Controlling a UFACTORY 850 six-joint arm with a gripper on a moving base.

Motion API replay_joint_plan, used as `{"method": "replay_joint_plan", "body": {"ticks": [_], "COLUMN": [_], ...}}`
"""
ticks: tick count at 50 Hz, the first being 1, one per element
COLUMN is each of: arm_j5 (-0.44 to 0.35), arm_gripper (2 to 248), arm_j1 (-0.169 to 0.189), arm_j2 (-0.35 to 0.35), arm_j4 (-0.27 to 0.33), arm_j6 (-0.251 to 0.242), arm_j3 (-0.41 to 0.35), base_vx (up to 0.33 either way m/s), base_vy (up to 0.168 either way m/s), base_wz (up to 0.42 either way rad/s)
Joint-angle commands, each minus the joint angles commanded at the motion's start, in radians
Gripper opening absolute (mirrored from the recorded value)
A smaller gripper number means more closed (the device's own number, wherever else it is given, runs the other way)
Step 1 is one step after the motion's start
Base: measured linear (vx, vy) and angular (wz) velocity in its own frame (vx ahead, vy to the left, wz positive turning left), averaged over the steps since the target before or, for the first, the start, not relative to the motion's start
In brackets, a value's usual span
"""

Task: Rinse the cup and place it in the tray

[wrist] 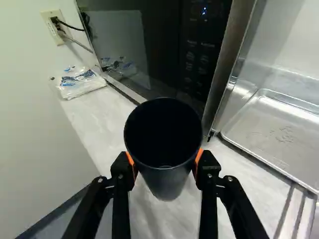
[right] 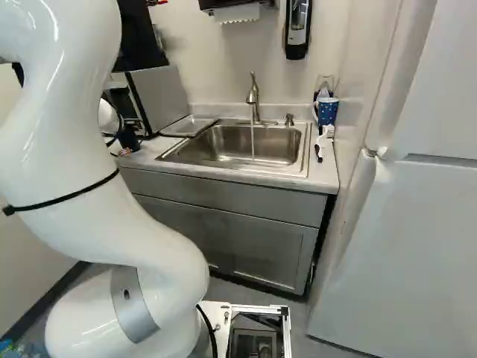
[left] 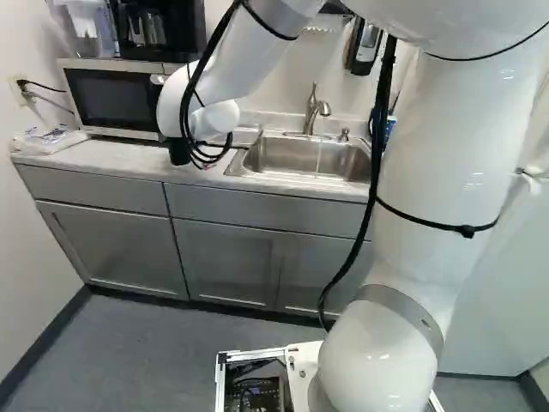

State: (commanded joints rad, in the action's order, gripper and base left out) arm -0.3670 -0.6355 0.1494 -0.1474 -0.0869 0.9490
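Note:
In the left base view my gripper (left: 204, 158) hangs over the counter in front of the microwave, with the dark cup (left: 178, 153) at its end. The wrist view has the gripper (wrist: 164, 163) shut on the black cup (wrist: 167, 184), orange pads pressing its two sides and its mouth facing the camera. The metal tray (wrist: 284, 134) lies beside the cup, past the microwave's edge. It appears next to the sink as a shallow tray (right: 190, 125) in the right base view. Whether the cup's base touches the counter is hidden.
A thin stream of water (right: 252, 142) runs from the faucet (right: 254, 97) into the sink (right: 223, 145). The microwave (left: 116, 99) stands behind the gripper. A plastic packet (wrist: 79, 82) lies near the wall. A blue dotted cup (right: 326, 110) stands right of the sink, near the refrigerator (right: 402, 246).

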Motion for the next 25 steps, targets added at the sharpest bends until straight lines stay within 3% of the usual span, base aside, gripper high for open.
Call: {"method": "replay_joint_plan", "body": {"ticks": [25], "arm_j5": [0.0], "arm_gripper": [124], "arm_j1": [0.065], "arm_j2": [-0.069], "arm_j4": [0.0], "arm_j6": [0.0], "arm_j3": [-0.02], "base_vx": [0.0], "base_vy": [0.0], "base_wz": [0.0]}}
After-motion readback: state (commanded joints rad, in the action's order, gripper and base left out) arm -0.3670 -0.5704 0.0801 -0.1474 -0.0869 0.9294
